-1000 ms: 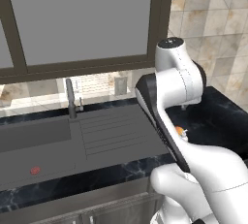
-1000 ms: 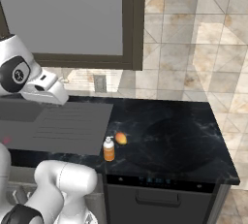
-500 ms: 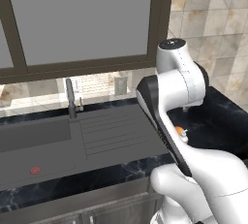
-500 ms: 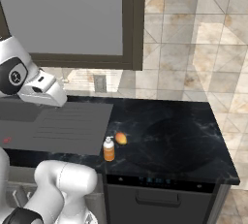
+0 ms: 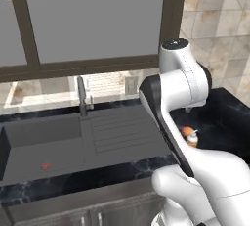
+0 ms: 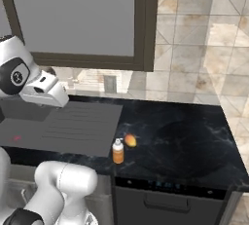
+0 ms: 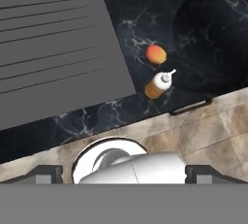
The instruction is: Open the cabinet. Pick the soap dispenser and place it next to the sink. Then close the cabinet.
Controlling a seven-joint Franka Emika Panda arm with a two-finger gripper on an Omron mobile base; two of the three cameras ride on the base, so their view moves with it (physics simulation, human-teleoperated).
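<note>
Arm's folded up tight over its base, elbow high, forearm angling down and back toward the near side, and the hand [image 6: 46, 90] juts out rightward from the wrist, held high; the gripper [image 7: 123, 173] looks straight down, jaws spread wide, nothing between them

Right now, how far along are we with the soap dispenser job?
Placing looks done: the soap dispenser stands upright on the counter just right of the sink's drainboard, beside an orange fruit. Nothing in hand: the gripper is open above the counter. Probably left: closing the cabinet; I cannot tell its state.
</note>
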